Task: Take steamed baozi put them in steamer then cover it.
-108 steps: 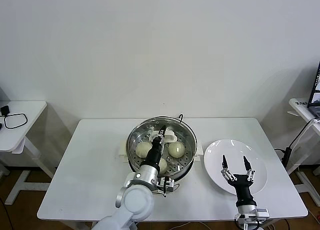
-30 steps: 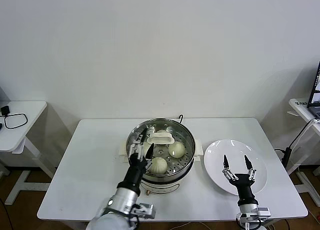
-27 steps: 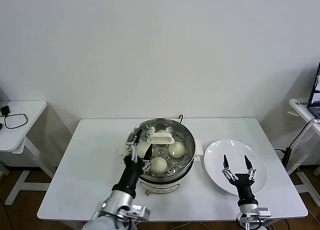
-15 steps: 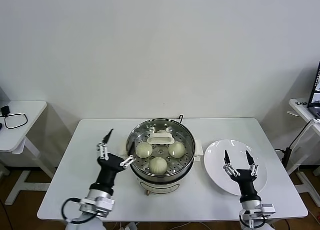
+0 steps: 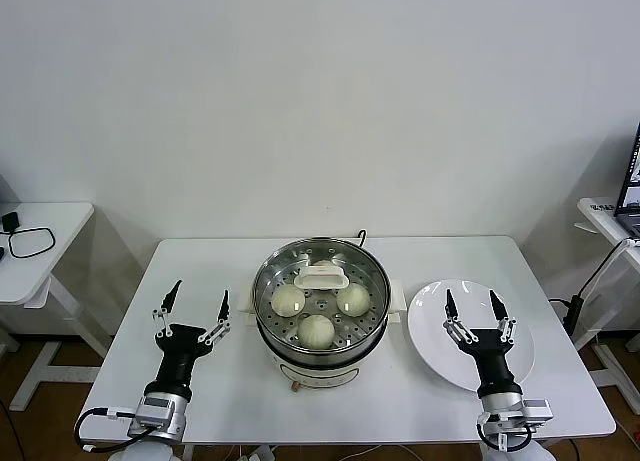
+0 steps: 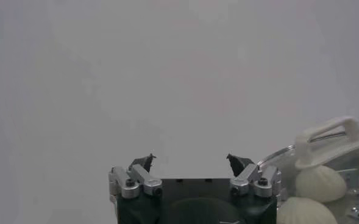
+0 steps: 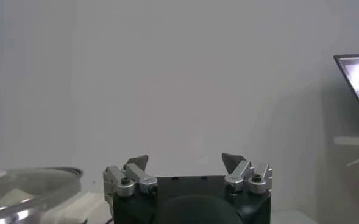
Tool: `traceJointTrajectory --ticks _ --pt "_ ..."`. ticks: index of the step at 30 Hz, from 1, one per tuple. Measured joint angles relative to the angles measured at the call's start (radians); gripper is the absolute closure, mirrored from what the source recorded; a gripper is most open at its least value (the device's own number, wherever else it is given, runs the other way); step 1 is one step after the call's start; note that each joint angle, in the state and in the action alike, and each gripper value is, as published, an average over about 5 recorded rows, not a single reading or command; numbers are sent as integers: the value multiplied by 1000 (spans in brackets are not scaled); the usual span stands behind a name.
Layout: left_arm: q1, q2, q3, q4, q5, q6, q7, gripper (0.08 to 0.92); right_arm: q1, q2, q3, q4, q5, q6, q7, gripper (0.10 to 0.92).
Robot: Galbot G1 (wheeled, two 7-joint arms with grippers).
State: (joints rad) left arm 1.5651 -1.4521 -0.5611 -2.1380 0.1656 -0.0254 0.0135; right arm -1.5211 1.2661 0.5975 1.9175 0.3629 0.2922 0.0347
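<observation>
The steamer [image 5: 350, 351] stands mid-table with the clear glass lid [image 5: 372, 281] resting on it, the lid's white handle [image 5: 321, 277] on top. Three steamed baozi [image 5: 289, 300] [image 5: 352, 298] [image 5: 317, 329] show through the glass; a fourth is hidden under the handle. My left gripper [image 5: 201, 288] is open and empty, left of the steamer and apart from it. In the left wrist view its gripper [image 6: 190, 158] is open, with the lid handle [image 6: 334, 143] and a baozi [image 6: 320, 182] off to the side. My right gripper [image 5: 469, 294] is open and empty over the white plate [image 5: 520, 326]; it also shows in the right wrist view [image 7: 184, 159].
The white plate lies to the right of the steamer and holds nothing. A side table [image 5: 40, 266] with a black cable stands at the far left. Another table edge with a laptop [image 5: 632, 186] is at the far right. A black cord [image 5: 361, 235] runs behind the steamer.
My left gripper has let go of the lid handle, drawn back from over the steamer and moved left, open. The lid stays on the steamer. The right gripper rose a little.
</observation>
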Motion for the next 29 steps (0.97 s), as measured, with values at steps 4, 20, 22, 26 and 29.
traceJointTrajectory --ticks 4,20,22,26,29 --pt "12 -8 -14 11 -28 -14 5 177 -1 1 0 12 -6 -10 4 203" --pt "42 -22 -31 36 -74 -49 18 177 -1 3 -1 41 -36 -54 16 203" --pt "42 -22 -33 37 -77 -50 21 177 -1 3 -1 44 -38 -58 18 203" --pt "42 -21 -35 40 -81 -54 25 177 -1 4 0 52 -42 -68 20 203" --pt "42 -22 -36 42 -83 -56 25 177 -1 5 0 55 -45 -71 21 203"
